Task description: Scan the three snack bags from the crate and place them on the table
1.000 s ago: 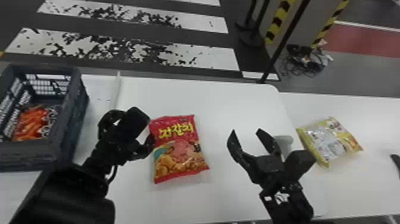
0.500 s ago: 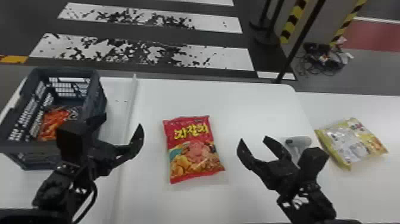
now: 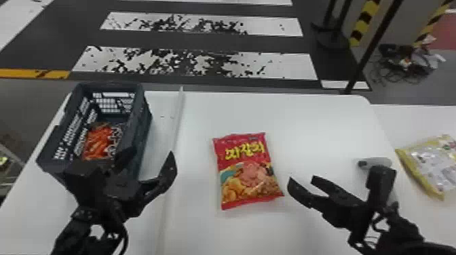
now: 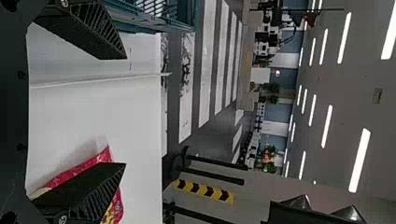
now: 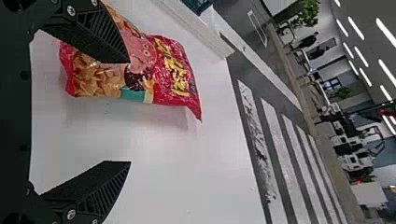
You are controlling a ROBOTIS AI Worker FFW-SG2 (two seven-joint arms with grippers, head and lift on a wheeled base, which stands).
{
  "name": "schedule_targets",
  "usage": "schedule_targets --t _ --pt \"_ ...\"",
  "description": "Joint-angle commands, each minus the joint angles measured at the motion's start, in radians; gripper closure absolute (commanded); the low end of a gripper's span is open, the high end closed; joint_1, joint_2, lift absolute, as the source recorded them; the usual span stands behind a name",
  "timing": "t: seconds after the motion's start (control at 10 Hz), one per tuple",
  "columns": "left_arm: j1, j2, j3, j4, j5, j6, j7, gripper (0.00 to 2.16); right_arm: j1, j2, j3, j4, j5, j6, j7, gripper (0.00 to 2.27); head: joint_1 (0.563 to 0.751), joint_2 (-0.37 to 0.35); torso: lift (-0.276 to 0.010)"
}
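Head view, red bag (image 3: 246, 169): flat on the table (image 3: 322, 129), its long axis running away from the robot, the lettered end far and leaning slightly left.
Right gripper (image 5: 130, 112): off the bag's right long side, level with its nearer half, jaws spread and nothing between them. It looks the nearer claw.
Offset: in the right wrist view the bag shows partly behind one jaw, not centred in the gap.
Coming move, my guess: the right claw goes left, then down across the bag's width. Without that shift, one jaw could press on the filling.
Left gripper (image 4: 125, 110): left of the bag, jaws also wide and empty.
Pale strip (image 3: 177, 118): left of the bag, roughly parallel to its long axis.
Crate (image 3: 142, 122): farther left of the bag than that strip, an orange bag (image 3: 98, 142) inside.
Grey scanner (image 3: 381, 160): right of the bag, beyond the nearer claw; it could get bumped.
Yellow bag (image 3: 432, 166): well right of the red one.
Room: bare surface beyond the bag up to the far edge.
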Motion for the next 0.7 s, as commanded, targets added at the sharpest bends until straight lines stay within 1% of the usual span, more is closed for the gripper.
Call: schedule_targets --t 0.0,0.2,0.4,0.5,0.6 --pt "0.003 0.005 -0.002 0.008 0.01 -0.001 -0.002 0.06 -0.035 0.001 -0.035 0.013 -0.035 0.136 0.036 0.12 0.695 -0.004 -0.062" --pt "0.003 0.014 -0.008 0.024 0.01 -0.001 -0.011 0.06 -0.094 0.0 -0.045 0.065 -0.038 0.243 0.104 0.12 0.695 0.0 -0.062" --pt "-0.002 0.016 -0.016 0.036 0.01 -0.001 -0.012 0.06 -0.137 -0.002 -0.045 0.12 -0.053 0.271 0.136 0.12 0.695 0.007 -0.062" --pt "-0.011 0.022 -0.026 0.048 0.01 -0.001 -0.012 0.06 -0.15 -0.002 -0.043 0.14 -0.053 0.274 0.148 0.12 0.695 0.008 -0.062" --pt "-0.013 0.022 -0.029 0.056 0.01 -0.001 -0.014 0.06 -0.162 -0.002 -0.029 0.154 -0.053 0.28 0.151 0.12 0.695 0.005 -0.062"
